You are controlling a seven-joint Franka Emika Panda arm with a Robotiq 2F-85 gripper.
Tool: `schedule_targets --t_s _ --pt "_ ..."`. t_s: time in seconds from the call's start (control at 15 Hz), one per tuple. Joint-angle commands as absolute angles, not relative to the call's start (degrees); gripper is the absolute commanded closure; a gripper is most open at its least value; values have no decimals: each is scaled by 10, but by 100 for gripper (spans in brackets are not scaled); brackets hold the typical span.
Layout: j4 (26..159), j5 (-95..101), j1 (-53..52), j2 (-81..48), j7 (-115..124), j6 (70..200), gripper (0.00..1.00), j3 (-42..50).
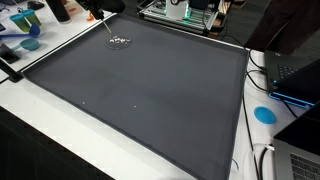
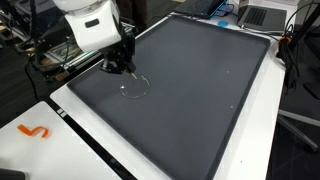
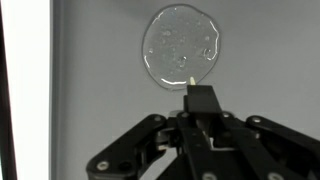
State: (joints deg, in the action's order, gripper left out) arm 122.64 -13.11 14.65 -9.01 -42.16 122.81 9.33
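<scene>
A clear, glossy puddle (image 3: 178, 45) with small bubbles lies on the dark grey mat (image 3: 90, 90); it also shows in both exterior views as the puddle (image 1: 120, 41) near one corner of the mat (image 1: 150, 90) and as a faint ring-shaped puddle (image 2: 135, 85). My gripper (image 3: 200, 95) hangs just beside the puddle, its black fingers (image 3: 203, 100) pressed together on a thin tool whose white tip (image 3: 190, 77) sits at the puddle's near edge. In an exterior view the thin tool (image 1: 107, 28) slants down to the puddle. My gripper (image 2: 120, 66) stands low over the mat.
The mat lies on a white table (image 2: 240, 140). A blue disc (image 1: 264, 114), a laptop (image 1: 296, 75) and cables sit beside one mat edge. Blue items (image 1: 25, 32) and a metal frame (image 2: 50, 52) stand near the gripper's corner. An orange mark (image 2: 35, 131) is on the white table.
</scene>
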Motion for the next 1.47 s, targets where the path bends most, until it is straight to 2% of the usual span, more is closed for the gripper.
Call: schedule_targets --t_s 0.0,1.07,1.13,1.4 --pt "1269 -52 125 -43 -328 1245 96 96" --pt "1300 49 95 26 -202 1222 96 87" --pt "1280 33 97 5 -217 1228 86 90" --pt "1283 35 95 9 -215 1228 86 89"
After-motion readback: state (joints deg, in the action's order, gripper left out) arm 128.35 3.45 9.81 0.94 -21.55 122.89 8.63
